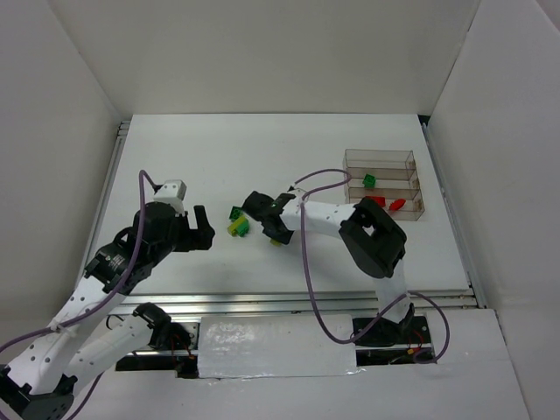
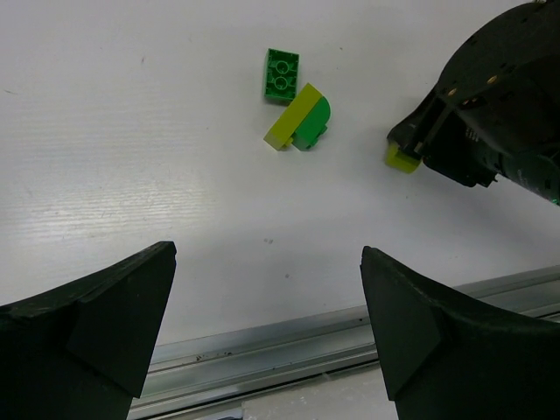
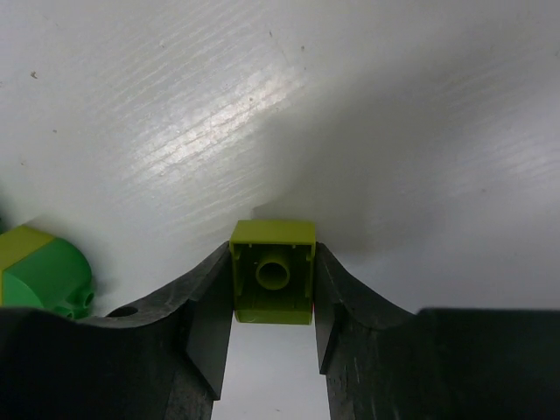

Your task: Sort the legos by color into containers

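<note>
Yellow-green brick (image 3: 272, 282) tight between right jaws

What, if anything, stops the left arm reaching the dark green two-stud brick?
Nothing visible, so probably yes: the open left gripper faces the dark green brick across bare table; the right gripper sits off to one side.

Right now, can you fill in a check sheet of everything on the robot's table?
Surface: white table, no spills seen.
Job's things: clear plastic divided tray holds a small dark green brick and red bricks; a loose dark green two-stud brick lies beside a yellow-green slab touching a green rounded brick.
Clutter: nothing seen.
Grippers: left hand open, empty; right hand shut on a yellow-green square brick.
Cables: purple cables loop along both arms.
Surroundings: white walls; metal rail at near edge.
</note>
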